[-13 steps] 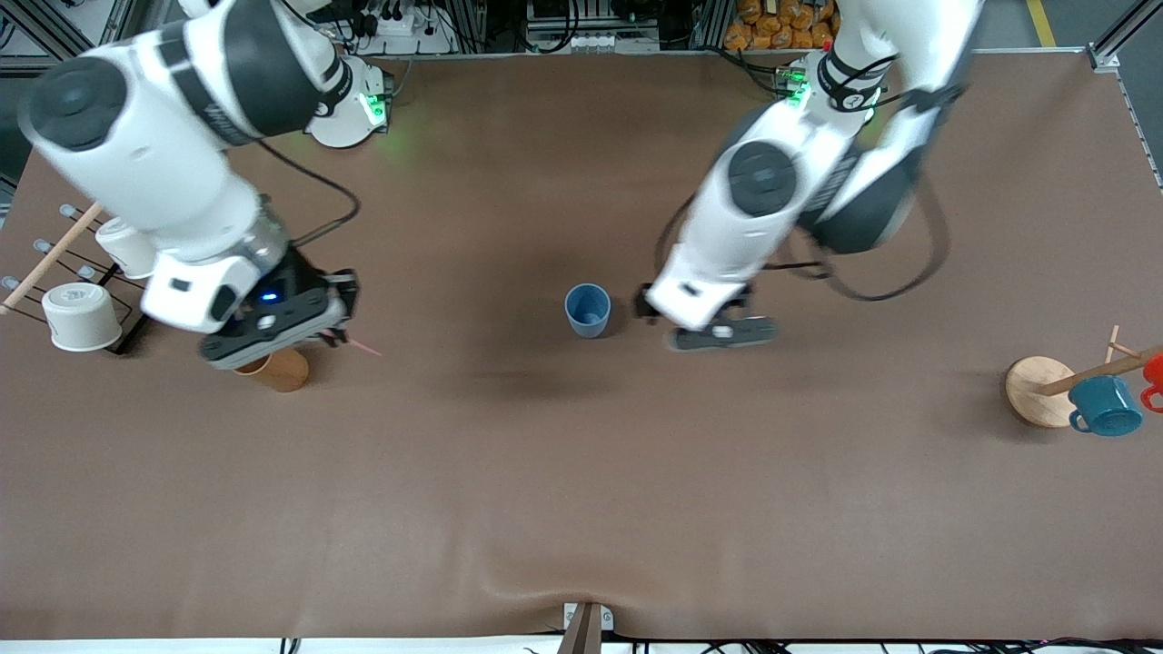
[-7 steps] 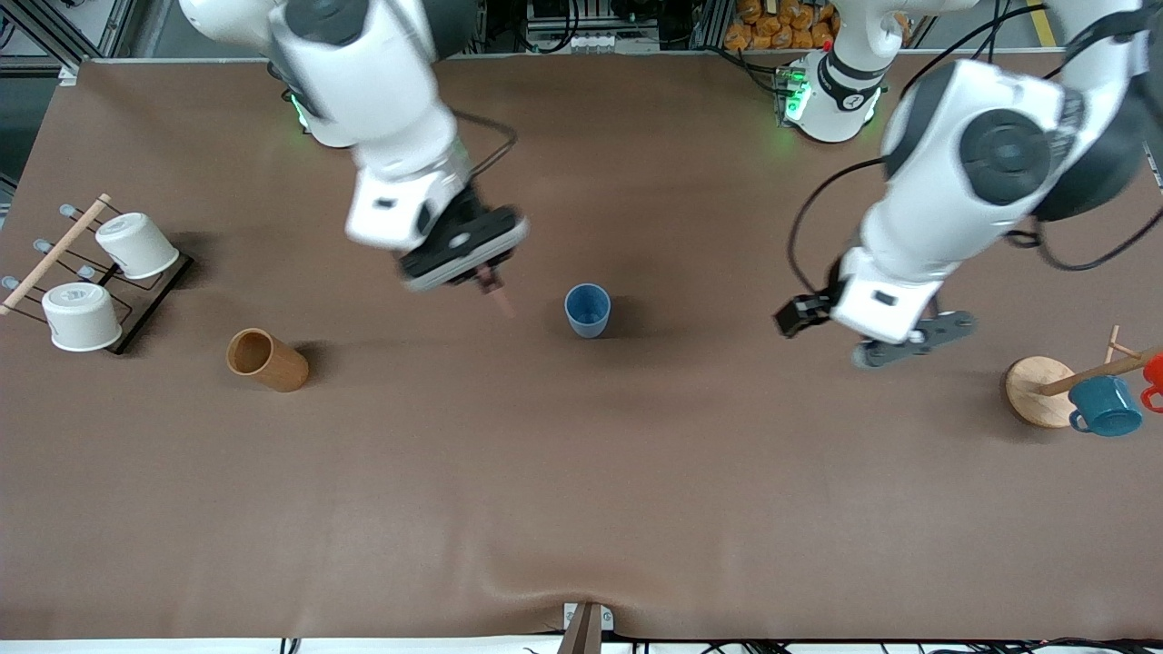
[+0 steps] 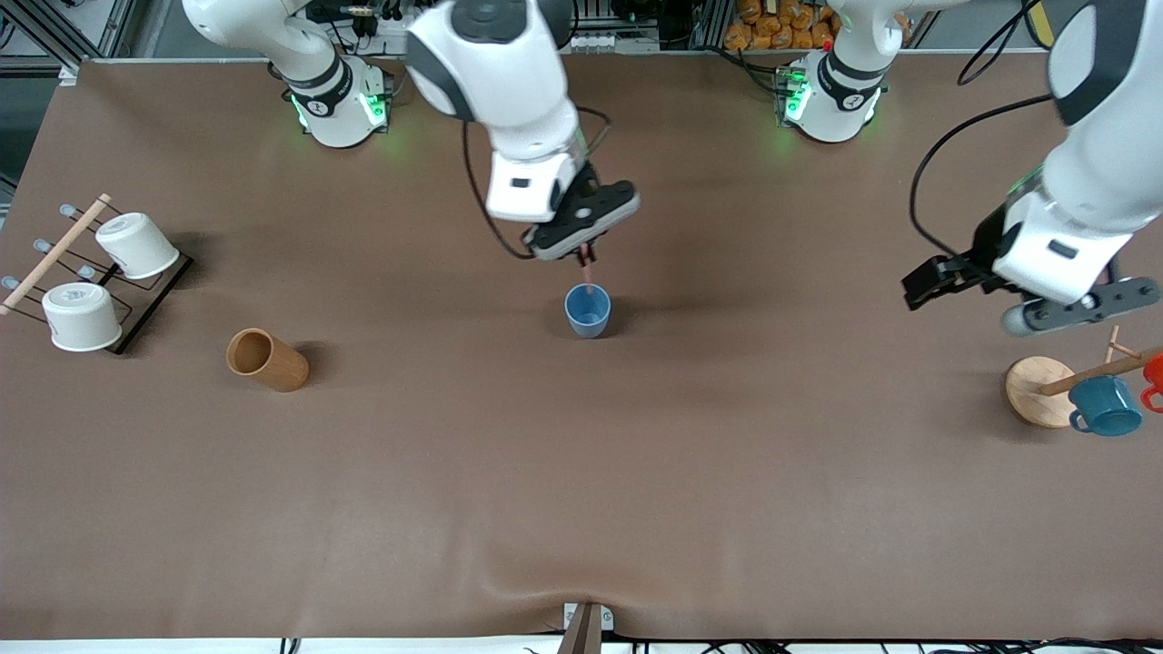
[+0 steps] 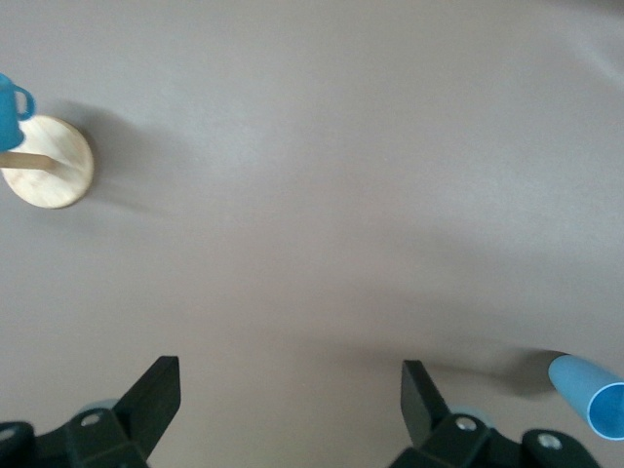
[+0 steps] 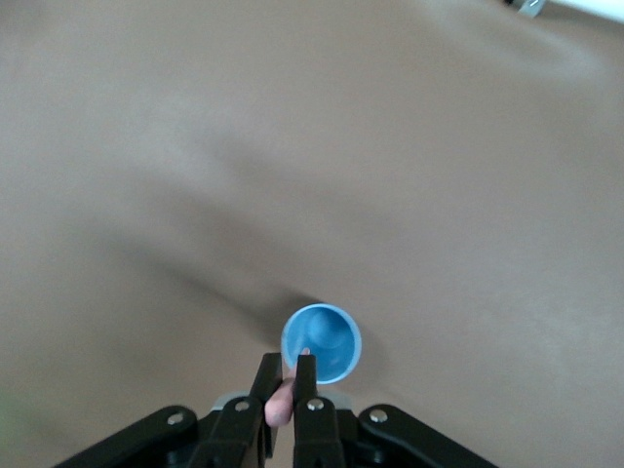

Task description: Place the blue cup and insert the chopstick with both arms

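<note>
The blue cup (image 3: 588,311) stands upright in the middle of the table; it also shows in the right wrist view (image 5: 322,343) and at the edge of the left wrist view (image 4: 593,406). My right gripper (image 3: 586,256) is shut on the pale pink chopstick (image 3: 589,274) and holds it just above the cup, its lower tip at the cup's rim. In the right wrist view the chopstick (image 5: 285,402) sits between the fingers, pointing into the cup's mouth. My left gripper (image 3: 1072,313) is open and empty, up over the table near the left arm's end (image 4: 290,395).
A brown wooden cup (image 3: 266,361) stands upright toward the right arm's end. A rack with two white cups (image 3: 82,313) and a wooden dowel stands beside it. A round wooden stand (image 3: 1038,391) with a teal mug (image 3: 1105,406) is at the left arm's end.
My right gripper carried the chopstick from over the brown cup across to just above the blue cup. My left gripper moved away from the blue cup toward the left arm's end.
</note>
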You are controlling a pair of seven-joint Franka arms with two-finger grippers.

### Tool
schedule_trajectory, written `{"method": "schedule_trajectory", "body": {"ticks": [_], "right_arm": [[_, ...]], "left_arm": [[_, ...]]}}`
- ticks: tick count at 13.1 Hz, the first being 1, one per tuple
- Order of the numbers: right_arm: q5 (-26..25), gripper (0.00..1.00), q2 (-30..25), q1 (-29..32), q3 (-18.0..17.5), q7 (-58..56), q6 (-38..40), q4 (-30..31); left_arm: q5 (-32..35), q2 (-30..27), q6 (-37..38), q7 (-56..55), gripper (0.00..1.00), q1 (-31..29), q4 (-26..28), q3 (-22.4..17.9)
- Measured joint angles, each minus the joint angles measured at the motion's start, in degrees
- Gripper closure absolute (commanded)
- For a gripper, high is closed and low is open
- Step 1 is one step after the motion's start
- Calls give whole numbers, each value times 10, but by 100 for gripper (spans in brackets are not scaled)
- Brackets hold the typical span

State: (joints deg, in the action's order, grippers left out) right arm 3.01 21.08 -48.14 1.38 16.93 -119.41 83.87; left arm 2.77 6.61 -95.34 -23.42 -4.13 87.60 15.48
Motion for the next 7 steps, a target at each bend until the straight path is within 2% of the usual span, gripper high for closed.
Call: {"method": "schedule_trajectory", "body": {"ticks": [4,7], "right_arm": [[-13,100,19,-21,2,21,-13,3],[-21,100,22,-20,10,21,-13,10]], "left_arm": [[0,-34,17,31,0,0,17,-7],[-5,-68,32,42,0,6,44,-27]]}}
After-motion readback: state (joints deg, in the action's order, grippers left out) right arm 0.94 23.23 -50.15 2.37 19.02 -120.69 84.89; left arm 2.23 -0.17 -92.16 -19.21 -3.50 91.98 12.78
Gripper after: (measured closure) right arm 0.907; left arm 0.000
